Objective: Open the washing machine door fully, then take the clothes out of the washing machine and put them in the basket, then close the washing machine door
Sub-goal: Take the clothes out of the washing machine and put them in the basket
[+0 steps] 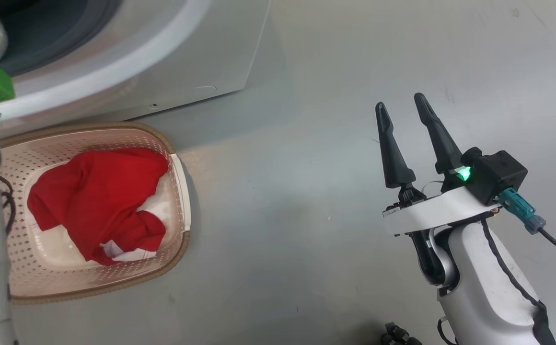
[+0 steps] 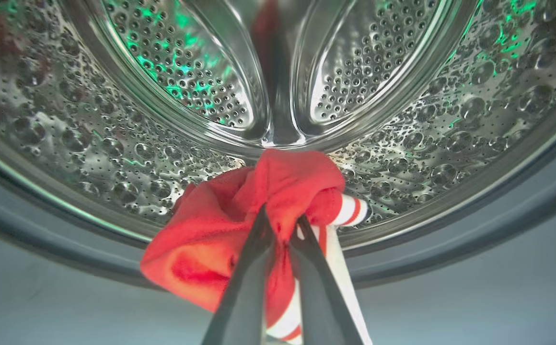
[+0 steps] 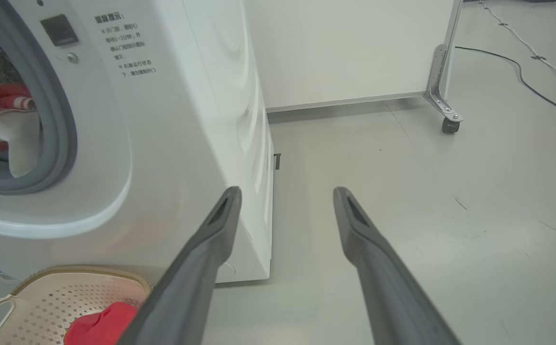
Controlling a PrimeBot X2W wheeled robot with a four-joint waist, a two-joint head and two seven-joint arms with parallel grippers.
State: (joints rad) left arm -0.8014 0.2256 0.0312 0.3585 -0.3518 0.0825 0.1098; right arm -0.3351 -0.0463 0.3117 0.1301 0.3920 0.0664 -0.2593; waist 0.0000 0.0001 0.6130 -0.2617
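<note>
A smooth, pale grey floor (image 1: 306, 191) with faint scuffs and a soft sheen carries everything here. A white washing machine (image 1: 172, 62) stands on it, its round opening ringed by a grey gasket (image 3: 62, 120). Printed text and a small dark square mark the front panel beside the opening.

The left gripper (image 2: 283, 218) reaches into the perforated steel drum (image 2: 402, 143), where green light glints off the metal. Its two dark fingers (image 2: 249, 278) are clenched on a red garment (image 2: 201, 244) with a white panel and red-and-white striped trim. The garment is bunched at the drum's lower front lip.

The basket (image 1: 178, 191) sits on the floor tight against the foot of the machine's front. It is cream plastic with perforated sides and a brown rim. A second red garment (image 1: 96, 191) with white patches lies crumpled inside it.

The right gripper (image 1: 400, 102) hangs over bare floor, well to the right of the basket and off the machine's front right corner. Its fingers are spread wide and grasp nothing.

Past the machine's side, a white partition panel (image 3: 345, 48) stands on a metal bracket with a caster (image 3: 448, 125). Cables (image 3: 520, 76) trail across the floor at the far right.
</note>
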